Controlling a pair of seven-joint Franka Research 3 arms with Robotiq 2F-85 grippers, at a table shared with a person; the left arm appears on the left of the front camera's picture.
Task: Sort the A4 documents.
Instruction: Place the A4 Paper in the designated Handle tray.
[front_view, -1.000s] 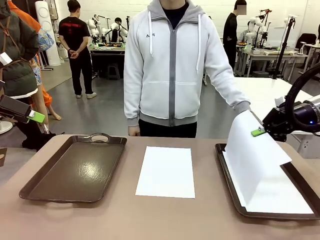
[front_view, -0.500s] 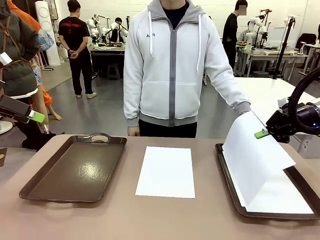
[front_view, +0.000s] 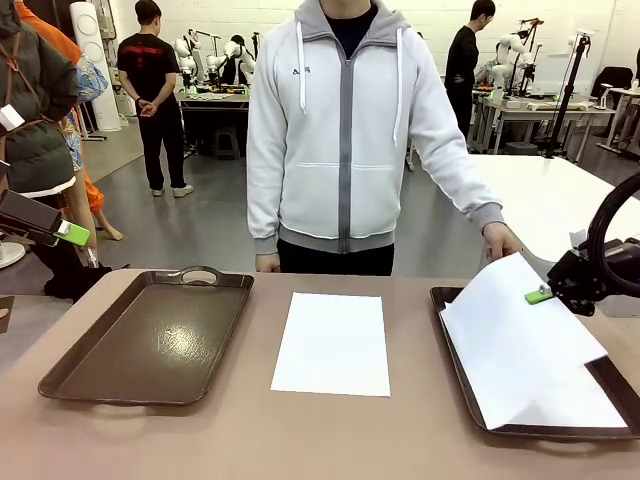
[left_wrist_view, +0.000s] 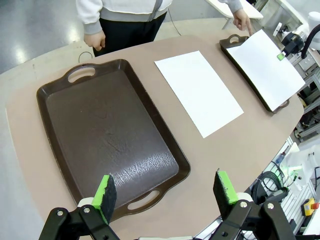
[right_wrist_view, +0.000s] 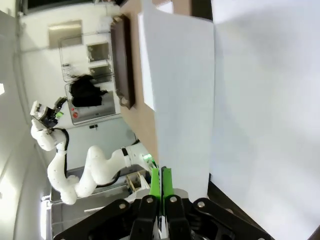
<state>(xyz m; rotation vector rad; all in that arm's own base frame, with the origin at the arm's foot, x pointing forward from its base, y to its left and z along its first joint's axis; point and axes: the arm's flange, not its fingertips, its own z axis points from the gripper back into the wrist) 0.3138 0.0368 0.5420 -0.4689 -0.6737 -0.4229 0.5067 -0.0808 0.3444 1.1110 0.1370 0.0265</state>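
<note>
The held sheet (front_view: 515, 335) sits at the right of the frame. It is gripped at its far right edge by the right arm's fingers (front_view: 538, 296), whose green pads are pressed together on the paper, as the right wrist view shows plainly. Over the last second it has come down. It had stood steeply with its top corner up by the person's hand (front_view: 500, 240); now it lies at a shallow slant over the right tray (front_view: 612, 372), with its near left corner low by the tray's front rim. I take this as the sheet being laid into that tray, with release close. White paper (front_view: 592, 405) already lies on the tray floor beneath it, though I cannot tell whether that is one sheet or several. Another sheet (front_view: 332, 343) lies flat at the centre of the counter (front_view: 400, 435), between the trays and apart from both, so it looks like the next one to sort. The left tray (front_view: 150, 340) at lower left shows bare brown floor. The left arm's fingers (left_wrist_view: 105, 192) stand apart, holding nothing, above that tray's near handle. Room is tightest at the right tray's far corner, where the person's hand rests just beyond the sheet's upper edge. The counter on either side of the centre sheet is free.
</note>
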